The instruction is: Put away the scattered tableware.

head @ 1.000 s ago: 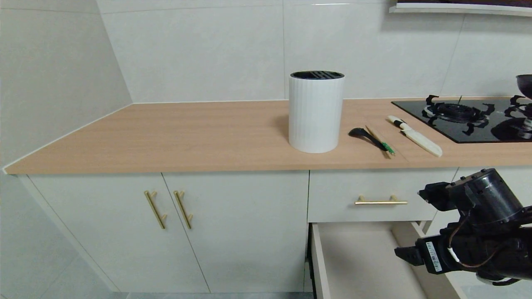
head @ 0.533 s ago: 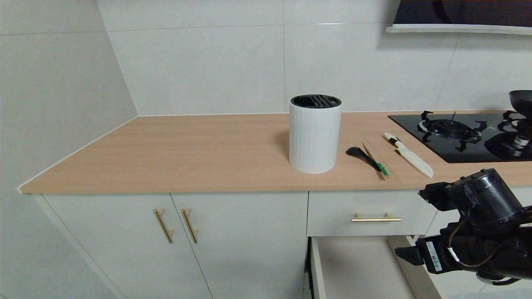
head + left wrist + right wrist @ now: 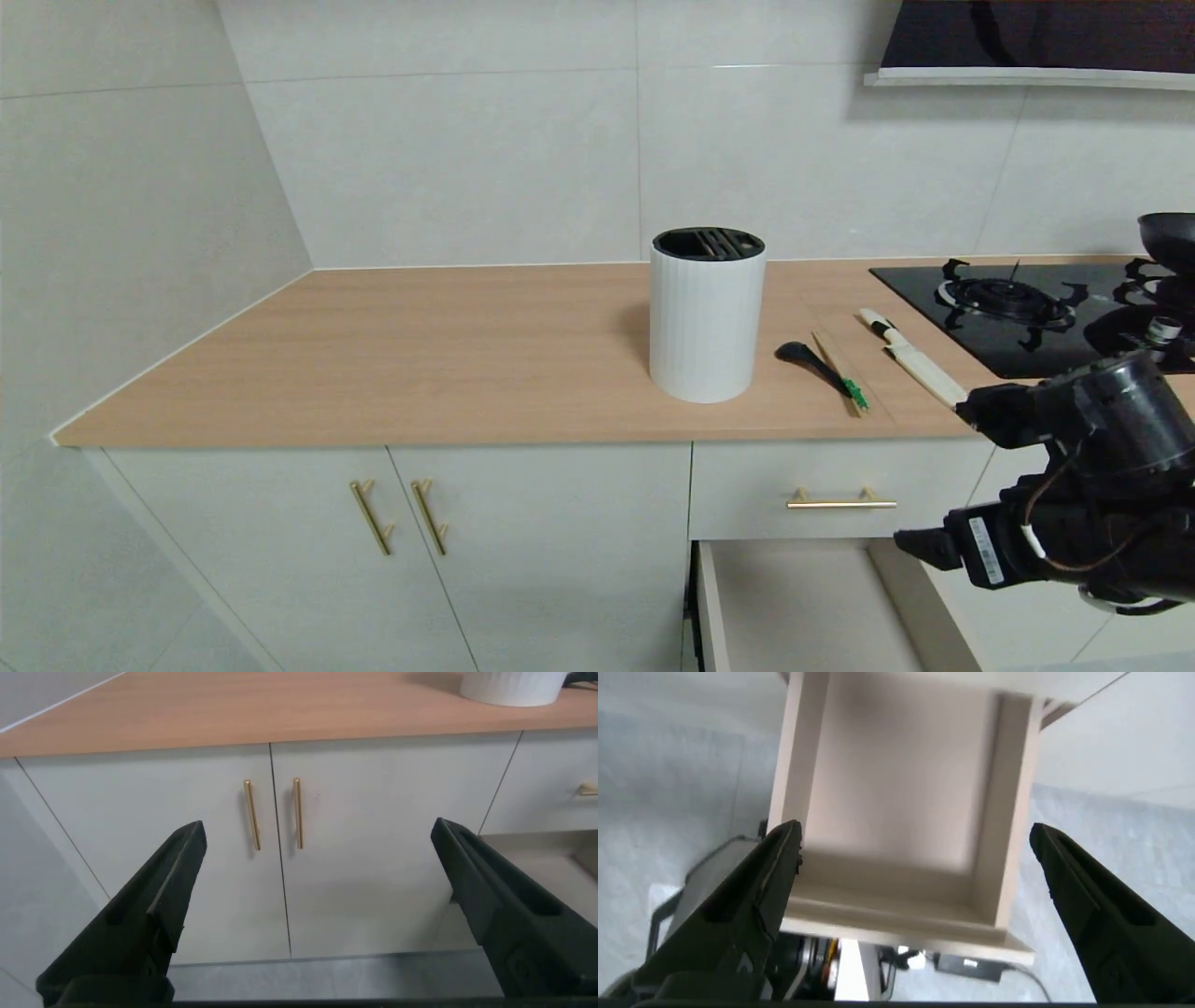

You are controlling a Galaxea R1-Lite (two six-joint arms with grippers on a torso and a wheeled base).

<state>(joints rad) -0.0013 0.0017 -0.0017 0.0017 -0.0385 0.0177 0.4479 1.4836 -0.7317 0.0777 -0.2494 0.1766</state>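
One long wooden desk [image 3: 420,355] holds all the things I have to tidy. Under it are two white cupboard doors [image 3: 392,551], and next to them a pulled-out drawer [image 3: 803,607] with nothing in it that I can see. A black gas hob [image 3: 1027,308] sits at the far right of the desk. A tall white holder [image 3: 707,317] with slots in its black top stands upright near the middle.

Just to the right of the holder lie three small things, all flat on the desk. The knife [image 3: 910,357] is the longest and the one closest to the hob. Then come the chopsticks [image 3: 840,371], and touching them is the black spoon [image 3: 817,359], closest to the holder. All three point the same way, slanting from the back of the desk toward the front edge and a little to the right.

My right arm [image 3: 1074,485] is much nearer to them than my left. The right end effector [image 3: 915,859] hangs over the open drawer with its fingers wide apart and holds nothing. So the tableware is up and to the left of it, on the desk above the drawer. I think it must rise and turn to cross the knife's long side.

The left end effector [image 3: 318,854] faces the cupboard doors, fingers also wide apart and holding nothing.
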